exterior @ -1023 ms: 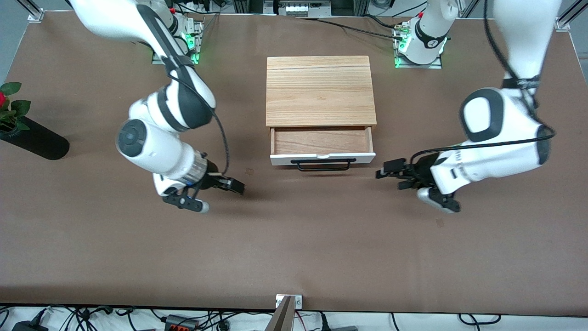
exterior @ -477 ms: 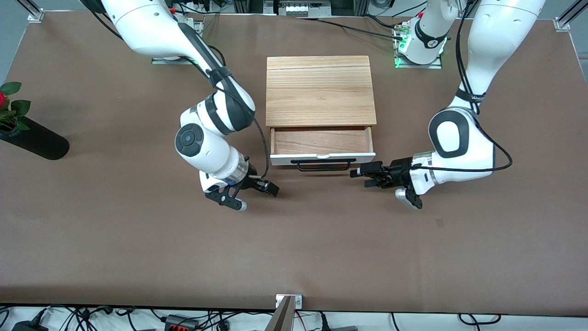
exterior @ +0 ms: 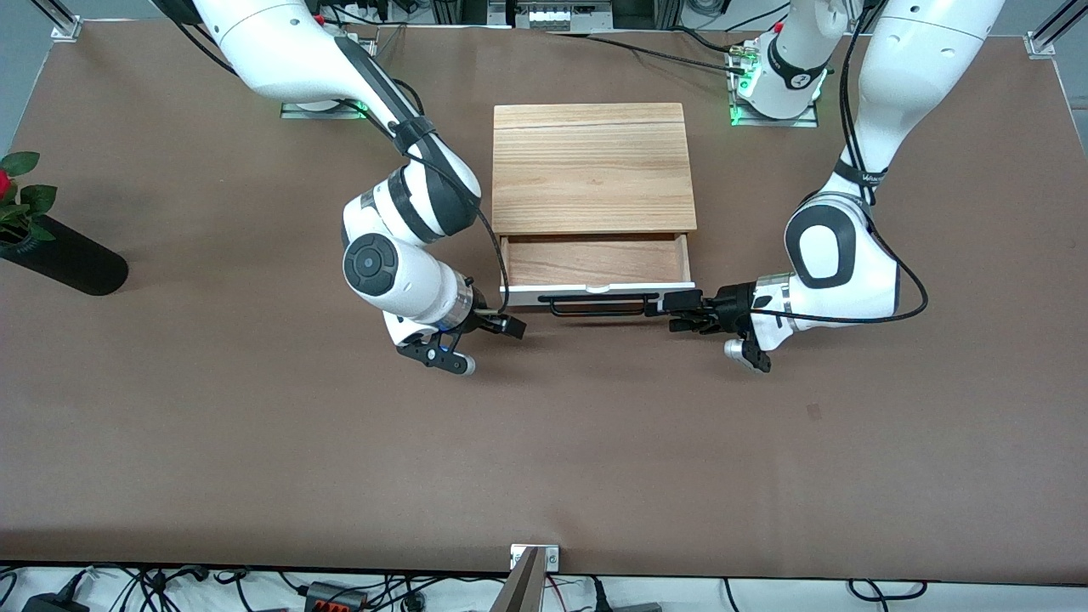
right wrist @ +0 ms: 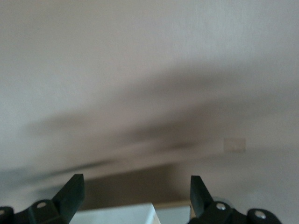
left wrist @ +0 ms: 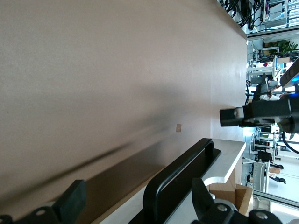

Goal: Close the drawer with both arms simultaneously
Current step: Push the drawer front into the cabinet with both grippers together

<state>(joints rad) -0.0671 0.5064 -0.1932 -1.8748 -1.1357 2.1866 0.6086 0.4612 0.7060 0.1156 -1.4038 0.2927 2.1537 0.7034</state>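
White drawer (exterior: 595,295) front, black handle (exterior: 599,306), reddish-brown inside, brown table (exterior: 544,442)

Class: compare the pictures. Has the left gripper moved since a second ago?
Yes. The left gripper has swung in toward the drawer, from off the left arm's end to right beside the handle; the drawer itself stayed put.

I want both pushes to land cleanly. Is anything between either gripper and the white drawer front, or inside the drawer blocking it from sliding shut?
Nothing visible. The left gripper and right gripper, both open, flank the white-fronted drawer with its black bar handle; its reddish-brown inside looks bare.
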